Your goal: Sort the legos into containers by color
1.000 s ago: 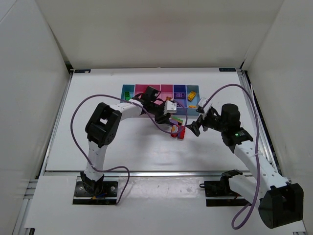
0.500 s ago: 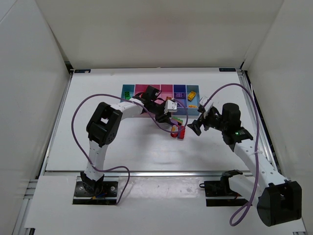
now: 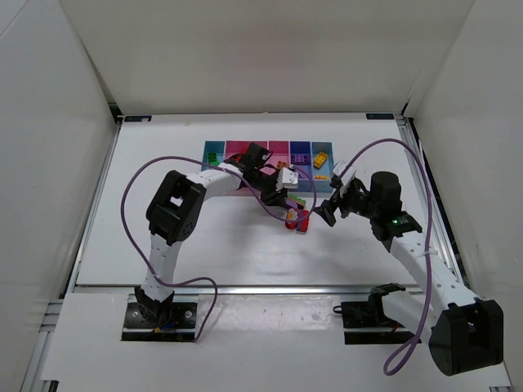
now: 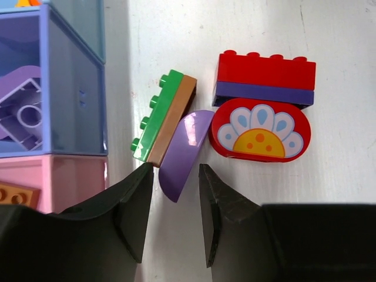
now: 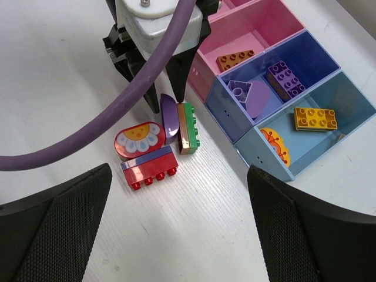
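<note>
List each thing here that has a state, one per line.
left gripper, open, jaws astride the purple lego's end
right gripper, wide open, empty
purple lego, on edge on the table, against the green lego
green lego, on its side, unsorted
red lego, on the table, unsorted
flower lego, flat on the table, unsorted

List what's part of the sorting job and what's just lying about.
Job: purple piece, green brick, red brick, flower piece, bins, binned bricks.
Lying about: cable, table.
</note>
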Robot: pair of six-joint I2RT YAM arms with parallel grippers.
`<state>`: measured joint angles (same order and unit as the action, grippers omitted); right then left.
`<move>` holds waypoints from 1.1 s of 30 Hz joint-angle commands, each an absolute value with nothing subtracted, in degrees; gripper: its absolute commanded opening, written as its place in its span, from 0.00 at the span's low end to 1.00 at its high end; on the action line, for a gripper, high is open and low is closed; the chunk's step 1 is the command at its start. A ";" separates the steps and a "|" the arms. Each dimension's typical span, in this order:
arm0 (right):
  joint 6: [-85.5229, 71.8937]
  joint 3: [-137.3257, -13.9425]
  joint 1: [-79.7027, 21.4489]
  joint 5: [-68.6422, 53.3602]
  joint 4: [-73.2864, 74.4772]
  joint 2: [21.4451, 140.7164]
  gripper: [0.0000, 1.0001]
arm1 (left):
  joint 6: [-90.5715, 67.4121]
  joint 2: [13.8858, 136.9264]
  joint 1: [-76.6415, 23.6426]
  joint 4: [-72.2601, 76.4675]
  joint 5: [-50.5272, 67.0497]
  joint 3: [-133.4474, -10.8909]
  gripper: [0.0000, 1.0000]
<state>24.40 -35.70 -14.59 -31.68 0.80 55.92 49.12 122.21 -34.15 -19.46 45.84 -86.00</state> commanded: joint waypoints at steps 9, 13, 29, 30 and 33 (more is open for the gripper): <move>23.73 -35.25 -14.33 -32.43 0.18 55.55 0.99 | 48.69 122.78 -35.24 -22.41 44.74 -88.42 0.47; 23.91 -35.33 -14.33 -32.17 0.09 55.63 0.99 | 47.73 123.31 -35.33 -22.59 43.51 -89.30 0.47; 18.99 -35.16 -12.05 -29.01 0.09 56.51 0.99 | 45.10 123.32 -35.33 -23.12 43.50 -89.74 0.18; 17.07 -35.33 -10.30 -28.83 0.09 56.77 0.99 | 44.39 122.70 -34.98 -22.59 43.85 -88.78 0.16; 13.37 -36.30 -7.83 -28.65 -1.14 58.00 0.99 | 43.24 118.66 -34.37 -19.08 44.56 -83.07 0.11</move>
